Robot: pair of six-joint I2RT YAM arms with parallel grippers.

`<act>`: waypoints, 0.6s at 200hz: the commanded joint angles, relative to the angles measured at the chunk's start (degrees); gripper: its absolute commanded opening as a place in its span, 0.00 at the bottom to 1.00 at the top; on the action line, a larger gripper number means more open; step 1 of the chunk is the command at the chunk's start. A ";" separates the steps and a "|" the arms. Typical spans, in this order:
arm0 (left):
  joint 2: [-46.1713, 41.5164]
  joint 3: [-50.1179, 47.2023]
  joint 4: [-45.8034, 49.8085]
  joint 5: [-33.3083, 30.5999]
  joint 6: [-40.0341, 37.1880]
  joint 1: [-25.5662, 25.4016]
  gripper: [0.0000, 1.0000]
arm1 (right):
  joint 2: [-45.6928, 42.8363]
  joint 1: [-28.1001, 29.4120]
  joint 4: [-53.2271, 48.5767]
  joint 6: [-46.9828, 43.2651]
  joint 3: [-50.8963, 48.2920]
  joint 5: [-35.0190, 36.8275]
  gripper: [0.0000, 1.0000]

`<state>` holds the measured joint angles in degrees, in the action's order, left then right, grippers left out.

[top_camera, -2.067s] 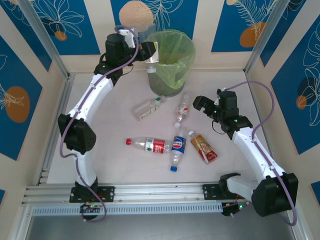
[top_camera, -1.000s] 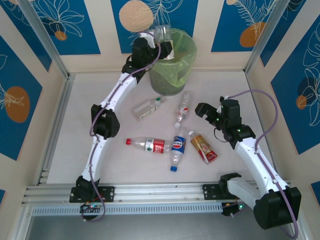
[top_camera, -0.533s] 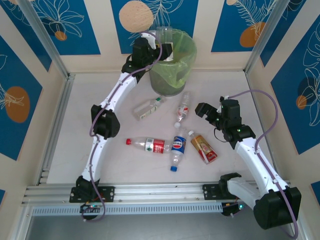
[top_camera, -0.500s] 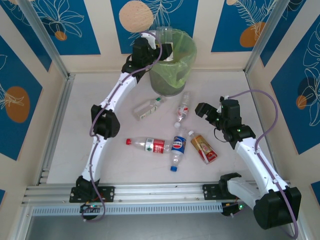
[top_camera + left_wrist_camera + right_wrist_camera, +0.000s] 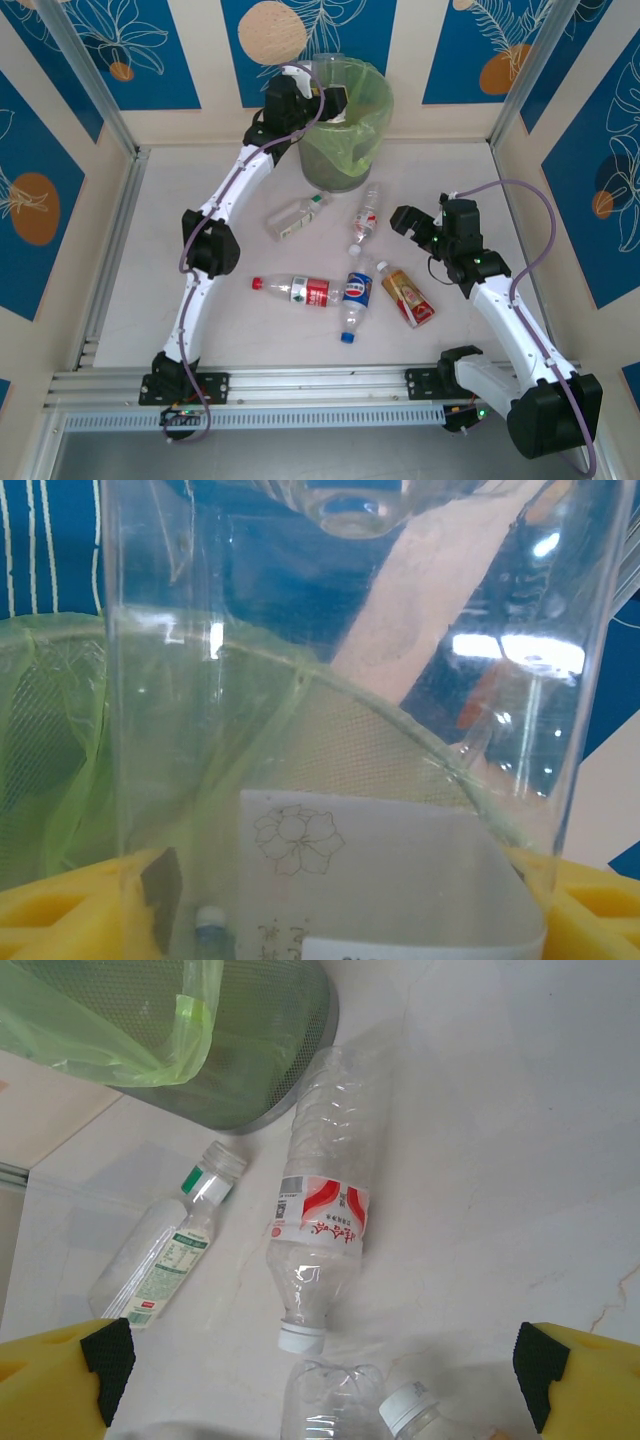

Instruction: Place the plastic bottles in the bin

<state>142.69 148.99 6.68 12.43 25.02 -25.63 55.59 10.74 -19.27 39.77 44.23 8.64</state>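
Left pincer [image 5: 330, 100] hangs over the bin [image 5: 378, 95], clear bottle [image 5: 340, 730] between its fingers [image 5: 60, 920] (can't tell if it's pinching it). Right pincer [image 5: 320, 1360] is spread wide, red-label bottle [image 5: 325, 1230] on the worktop [image 5: 500, 1160] just ahead.

Lighting bright, even, overhead; shadows soft. Glare spots noted on clear bottle [image 5: 340, 730], L wrist view; img blurred close-up. R wrist view sharp.

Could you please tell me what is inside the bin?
A light-green bag lines the bin. The left gripper and a clear bottle over the rim cover part of the inside; the bottom cannot be seen.
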 commanded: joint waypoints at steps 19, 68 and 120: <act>-0.71 0.60 3.13 1.29 -0.95 0.05 0.85 | -0.84 -0.20 0.37 1.19 -0.65 0.88 1.00; -2.56 0.60 3.34 2.74 -1.66 0.05 0.88 | -0.84 -0.20 0.37 1.30 -0.71 0.75 1.00; -6.43 0.58 5.09 11.50 3.71 -0.10 1.00 | -0.71 -0.22 0.56 0.76 -1.17 1.36 0.99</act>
<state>141.53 148.99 9.50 17.67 26.00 -25.63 55.59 10.74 -19.29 40.34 44.21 8.78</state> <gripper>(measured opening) 0.978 0.995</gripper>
